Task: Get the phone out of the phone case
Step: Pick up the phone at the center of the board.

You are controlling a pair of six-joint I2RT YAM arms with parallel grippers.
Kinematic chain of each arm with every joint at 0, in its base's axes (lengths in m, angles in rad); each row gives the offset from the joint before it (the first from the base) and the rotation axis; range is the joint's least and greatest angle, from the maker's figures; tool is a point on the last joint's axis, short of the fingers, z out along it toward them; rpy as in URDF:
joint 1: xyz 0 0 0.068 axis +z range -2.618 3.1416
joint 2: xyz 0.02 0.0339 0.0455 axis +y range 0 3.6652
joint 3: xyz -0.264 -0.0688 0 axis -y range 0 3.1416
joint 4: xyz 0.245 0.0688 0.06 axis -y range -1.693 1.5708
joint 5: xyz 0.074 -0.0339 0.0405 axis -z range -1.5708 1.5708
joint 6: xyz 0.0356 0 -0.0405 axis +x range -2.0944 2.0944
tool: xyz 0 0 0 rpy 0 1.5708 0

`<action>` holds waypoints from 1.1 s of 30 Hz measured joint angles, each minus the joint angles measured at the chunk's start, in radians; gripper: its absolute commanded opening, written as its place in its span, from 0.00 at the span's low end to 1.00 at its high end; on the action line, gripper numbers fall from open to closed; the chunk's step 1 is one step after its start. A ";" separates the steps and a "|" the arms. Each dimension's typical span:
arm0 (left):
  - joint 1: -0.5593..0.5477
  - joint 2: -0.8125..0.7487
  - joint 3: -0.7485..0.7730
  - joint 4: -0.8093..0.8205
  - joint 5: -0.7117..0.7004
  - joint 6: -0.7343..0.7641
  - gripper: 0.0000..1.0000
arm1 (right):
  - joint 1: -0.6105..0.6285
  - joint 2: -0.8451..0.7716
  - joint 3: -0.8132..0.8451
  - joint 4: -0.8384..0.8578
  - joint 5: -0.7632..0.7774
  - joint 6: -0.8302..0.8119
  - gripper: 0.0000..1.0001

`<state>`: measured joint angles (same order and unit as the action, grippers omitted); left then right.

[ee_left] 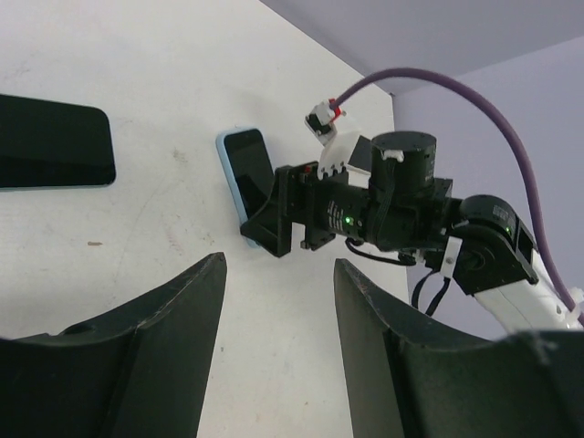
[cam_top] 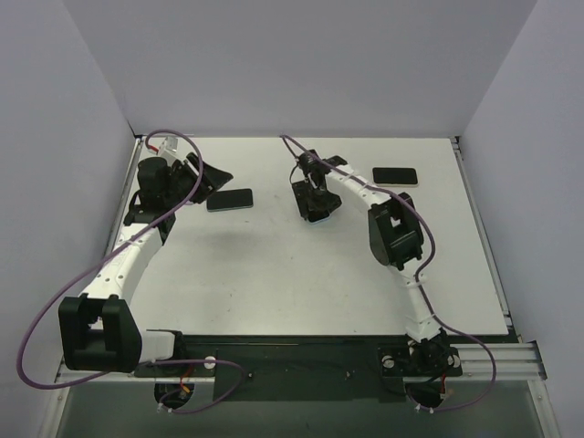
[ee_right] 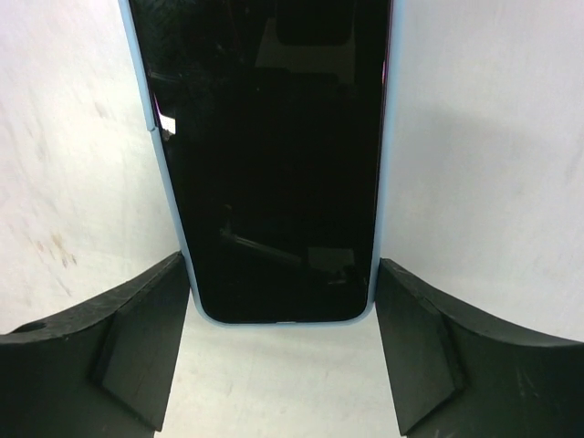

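Right fingers (ee_right: 137,338): two dark pads, one against each long side of the phone case (ee_right: 165,182) at its near end, clamped on it.
Phone case: pale blue, showing as a thin lip down both sides and round the rounded end.
Phone (ee_right: 278,164): black glass, screen up and unlit, seated in the case and running straight away from the wrist camera. I cannot tell whether the gripped end is lifted off the bench (cam_top: 292,283).
Right gripper (cam_top: 315,212): over the far half of the bench, roughly midway between the left and right edges. From above it hides only part of the cased phone.
Left fingers (ee_left: 164,347): spread apart, bare bench between them, holding nothing.
Left gripper (cam_top: 214,176): close to the far left corner, pointing toward the right edge.
Second handset (cam_top: 229,200): dark slab with a pale rim, flat on the bench just beside the left gripper, on its near side.
Third handset (cam_top: 395,176): same look, flat near the far right corner, well apart from both grippers.
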<state>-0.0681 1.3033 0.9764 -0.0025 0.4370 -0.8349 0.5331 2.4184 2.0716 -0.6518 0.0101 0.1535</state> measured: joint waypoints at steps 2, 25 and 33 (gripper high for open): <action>0.000 0.000 0.000 0.001 0.005 -0.001 0.60 | 0.004 -0.091 -0.158 0.048 0.001 0.026 0.46; 0.000 0.006 -0.004 0.014 0.022 -0.019 0.60 | 0.114 -0.181 -0.299 0.013 0.071 0.132 0.43; -0.011 0.068 -0.006 0.045 0.082 -0.071 0.59 | 0.117 -0.250 -0.418 0.123 0.075 0.139 0.00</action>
<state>-0.0788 1.3716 0.9707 0.0429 0.5194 -0.9058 0.6498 2.1681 1.6535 -0.5289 0.0849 0.2928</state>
